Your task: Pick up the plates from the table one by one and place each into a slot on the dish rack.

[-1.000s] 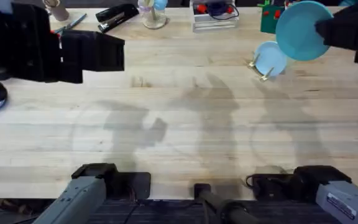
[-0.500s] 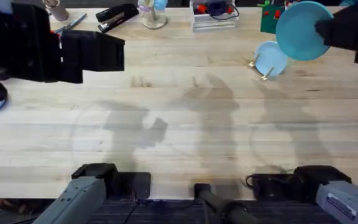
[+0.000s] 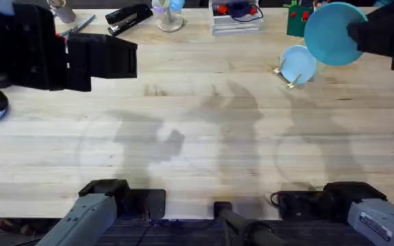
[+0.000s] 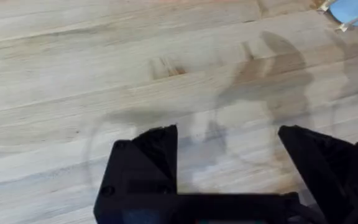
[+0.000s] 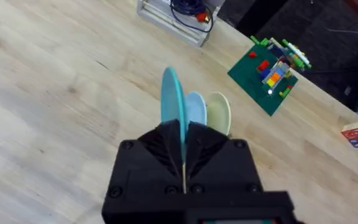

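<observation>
The right gripper (image 5: 183,163) is closed on the rim of the teal plate (image 3: 332,33), holding it edge-on and upright at the upper right of the overhead frame, presumably so the thin edge can drop between dowels. Just below it, the pale blue plate (image 3: 297,64) already stands in the dish rack (image 3: 286,76); a cream plate (image 5: 219,114) stands beside it. Both blue plates are small, round, flat and matte. The left gripper (image 4: 225,163) hangs over bare table (image 3: 197,137), jaws wide apart, holding nothing.
</observation>
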